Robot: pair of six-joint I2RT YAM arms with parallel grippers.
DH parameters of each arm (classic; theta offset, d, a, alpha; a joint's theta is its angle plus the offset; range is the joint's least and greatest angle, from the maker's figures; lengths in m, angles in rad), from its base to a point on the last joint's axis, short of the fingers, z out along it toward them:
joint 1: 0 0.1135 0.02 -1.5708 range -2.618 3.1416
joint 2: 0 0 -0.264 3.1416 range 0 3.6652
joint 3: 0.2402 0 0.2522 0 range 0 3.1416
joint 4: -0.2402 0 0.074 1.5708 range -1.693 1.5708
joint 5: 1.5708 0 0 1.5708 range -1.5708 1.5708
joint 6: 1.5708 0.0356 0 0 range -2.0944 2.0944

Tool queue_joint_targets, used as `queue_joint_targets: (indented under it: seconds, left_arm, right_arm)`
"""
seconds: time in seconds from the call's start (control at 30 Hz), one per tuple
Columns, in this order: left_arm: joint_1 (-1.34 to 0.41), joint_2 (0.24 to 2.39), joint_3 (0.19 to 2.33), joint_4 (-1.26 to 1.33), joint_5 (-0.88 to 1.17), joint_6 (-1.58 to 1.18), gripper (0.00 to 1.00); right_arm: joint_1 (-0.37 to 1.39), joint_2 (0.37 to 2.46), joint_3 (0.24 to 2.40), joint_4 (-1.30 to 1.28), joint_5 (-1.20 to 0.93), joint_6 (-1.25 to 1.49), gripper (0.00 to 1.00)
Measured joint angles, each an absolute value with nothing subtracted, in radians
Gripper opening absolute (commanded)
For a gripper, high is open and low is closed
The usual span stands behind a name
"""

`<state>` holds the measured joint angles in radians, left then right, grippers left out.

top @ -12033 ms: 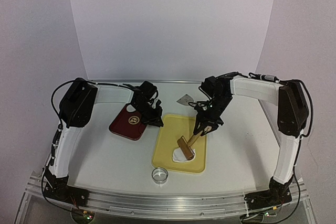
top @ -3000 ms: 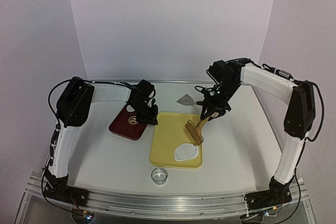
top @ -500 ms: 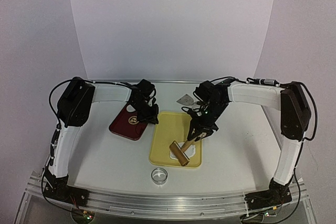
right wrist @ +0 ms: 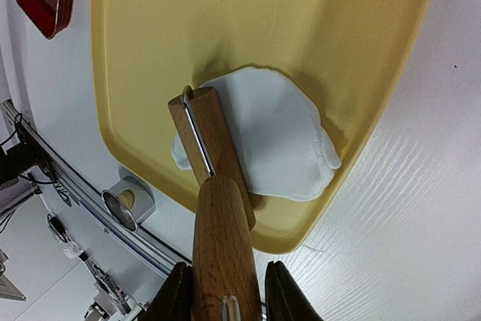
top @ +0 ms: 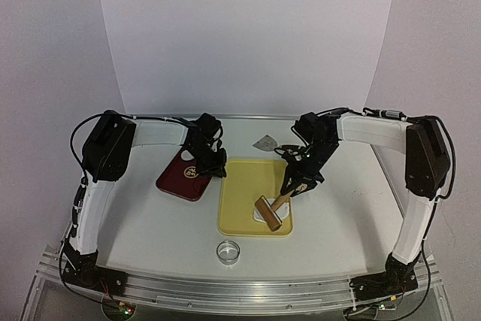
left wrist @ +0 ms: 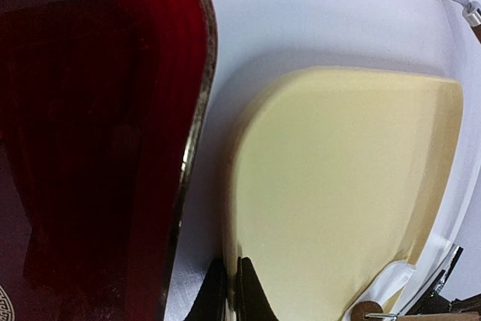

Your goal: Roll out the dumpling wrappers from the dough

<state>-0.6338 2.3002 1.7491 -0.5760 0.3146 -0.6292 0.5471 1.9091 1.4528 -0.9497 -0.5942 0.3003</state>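
Observation:
The dough [right wrist: 278, 133] is a thin, irregular white sheet at the near right of the yellow tray [top: 240, 193]. A wooden roller [right wrist: 207, 148] lies across the dough's left part. My right gripper [right wrist: 223, 295] is shut on the roller's handle [right wrist: 222, 246]. From above, the roller [top: 268, 213] covers most of the dough [top: 282, 204], with the right gripper [top: 294, 184] just behind it. My left gripper [left wrist: 229, 291] is shut on the tray's left rim; the top view shows this gripper [top: 218, 173] at the tray's far left corner. A round white dumpling wrapper is in view on the dark red plate.
A dark red plate [top: 183, 176] lies left of the tray, close to the left gripper. A shiny ring cutter [top: 228, 251] stands on the table in front of the tray. A grey scraper [top: 265, 142] lies behind the tray.
The right gripper has drawn the roller back and to the right across the dough. The left arm has stayed put, and the tray has shifted slightly back and to the right.

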Motion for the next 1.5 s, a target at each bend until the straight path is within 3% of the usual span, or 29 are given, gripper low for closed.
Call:
queue_joint_targets:
  seconds: [0.7,1.5]
  left_arm:
    - [-0.616,2.342,1.821,-0.613,0.352,-0.617,0.0]
    - [-0.591,2.346,1.827,-0.619,0.364,-0.591,0.0]
  right_arm:
    - [0.403,1.916,1.488,-1.04,-0.584,0.283,0.0]
    - [0.489,1.95,1.485,-0.969,-0.593,0.342,0.0]
